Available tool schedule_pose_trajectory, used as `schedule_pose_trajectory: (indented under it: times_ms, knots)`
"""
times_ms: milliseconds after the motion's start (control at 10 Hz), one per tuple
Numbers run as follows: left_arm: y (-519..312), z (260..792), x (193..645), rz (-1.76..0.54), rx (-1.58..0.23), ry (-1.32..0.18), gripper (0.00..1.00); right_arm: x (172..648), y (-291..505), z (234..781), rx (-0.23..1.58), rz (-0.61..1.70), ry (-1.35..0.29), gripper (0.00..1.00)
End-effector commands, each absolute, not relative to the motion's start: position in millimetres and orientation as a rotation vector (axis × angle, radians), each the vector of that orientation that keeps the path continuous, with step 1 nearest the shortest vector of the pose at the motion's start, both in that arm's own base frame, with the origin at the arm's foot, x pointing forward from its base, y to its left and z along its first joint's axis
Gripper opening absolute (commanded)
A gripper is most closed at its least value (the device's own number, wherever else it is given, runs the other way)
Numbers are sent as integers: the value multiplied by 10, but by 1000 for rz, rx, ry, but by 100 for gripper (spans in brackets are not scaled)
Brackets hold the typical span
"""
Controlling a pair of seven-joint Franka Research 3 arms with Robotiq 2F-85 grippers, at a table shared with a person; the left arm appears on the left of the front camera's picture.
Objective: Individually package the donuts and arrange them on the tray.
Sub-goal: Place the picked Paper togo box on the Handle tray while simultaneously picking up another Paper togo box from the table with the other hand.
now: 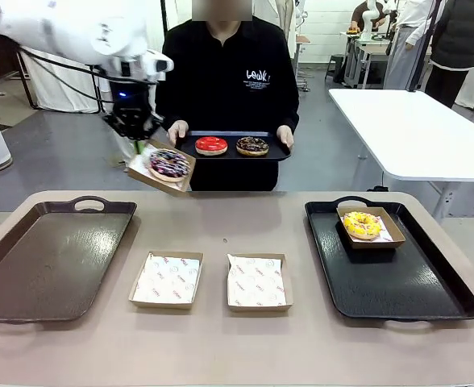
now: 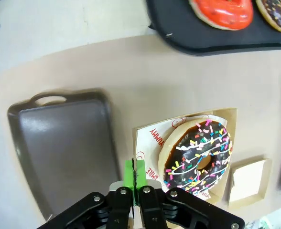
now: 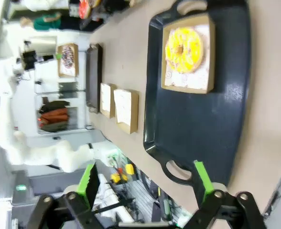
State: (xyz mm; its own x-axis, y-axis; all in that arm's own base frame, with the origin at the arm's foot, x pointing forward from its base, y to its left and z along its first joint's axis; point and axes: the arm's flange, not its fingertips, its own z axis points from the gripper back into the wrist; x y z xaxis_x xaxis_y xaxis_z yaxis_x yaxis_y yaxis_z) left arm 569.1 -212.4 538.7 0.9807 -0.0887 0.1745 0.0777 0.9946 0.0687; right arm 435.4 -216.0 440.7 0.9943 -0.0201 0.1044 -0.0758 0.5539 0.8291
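I have the yellow donut (image 3: 194,52) boxed, ahead of my wide-open, empty right claw (image 3: 144,167). My left claw (image 2: 135,174) pinches the carton (image 2: 229,119) under the purple donut (image 2: 183,162). The red donut (image 1: 202,147) and chocolate donut (image 1: 243,147) lie unboxed beyond it.

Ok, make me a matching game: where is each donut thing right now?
1 yellow donut
2 red donut
3 purple sprinkle donut
4 two empty boxes

A side by side on the table
B in the box the left gripper holds up
C boxed, on the black tray at the robot's right
D on the tray the person holds

Pairs: 1-C, 2-D, 3-B, 4-A
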Motion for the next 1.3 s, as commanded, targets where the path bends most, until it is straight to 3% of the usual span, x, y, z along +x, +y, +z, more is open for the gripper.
schedule_pose_trajectory:
  times_ms: [0,400,900,1200]
  knots:
    - [-1553,5453,5300,-49,10,-201,1,4282,-1539,4859,828,89,-97,100]
    - [-697,5392,5062,-56,64,-187,1,4326,-335,5385,594,150,-126,100]
    - [-86,5000,4945,-4,101,-133,1,4298,791,5006,454,228,-98,100]
    - [-49,4817,4984,-19,91,-122,1,4044,831,4785,424,302,-104,100]
